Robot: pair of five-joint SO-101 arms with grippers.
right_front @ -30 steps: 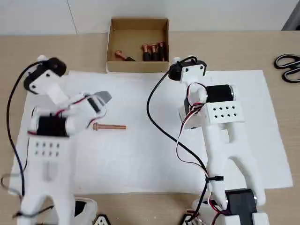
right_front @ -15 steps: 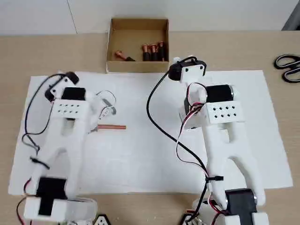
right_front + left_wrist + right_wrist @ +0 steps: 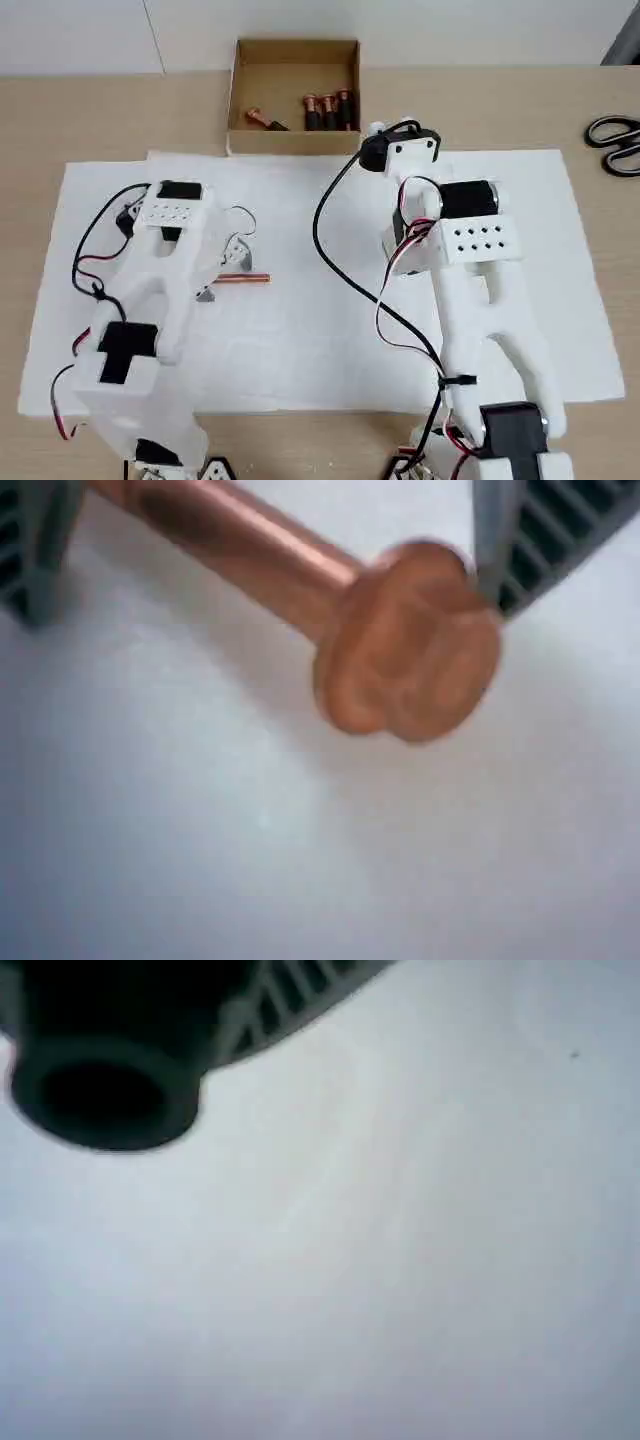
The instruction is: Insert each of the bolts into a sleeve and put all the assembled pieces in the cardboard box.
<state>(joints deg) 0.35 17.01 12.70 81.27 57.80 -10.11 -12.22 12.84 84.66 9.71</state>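
Note:
A copper bolt [image 3: 250, 278] lies on the white paper, its flanged head [image 3: 410, 665] toward my left arm. My left gripper [image 3: 222, 275] is low over the bolt and open, one grey finger [image 3: 535, 535] beside the head and the other beside the shaft; neither clearly presses it. My right gripper [image 3: 170, 1010] is shut on a black sleeve [image 3: 100, 1090], whose open end hangs just above the paper. In the high view that gripper is hidden under the right arm [image 3: 470, 240]. The cardboard box [image 3: 240, 95] at the back holds several assembled pieces [image 3: 327, 108].
White paper [image 3: 330, 340] covers the table's middle, with bare room between and in front of the arms. Scissors [image 3: 615, 140] lie at the far right on the wood. A black cable [image 3: 330, 250] loops from the right arm.
My left arm has swung round and come down over the bolt, its open fingers now straddling the head end. The bolt shifted slightly. The right arm has not moved.

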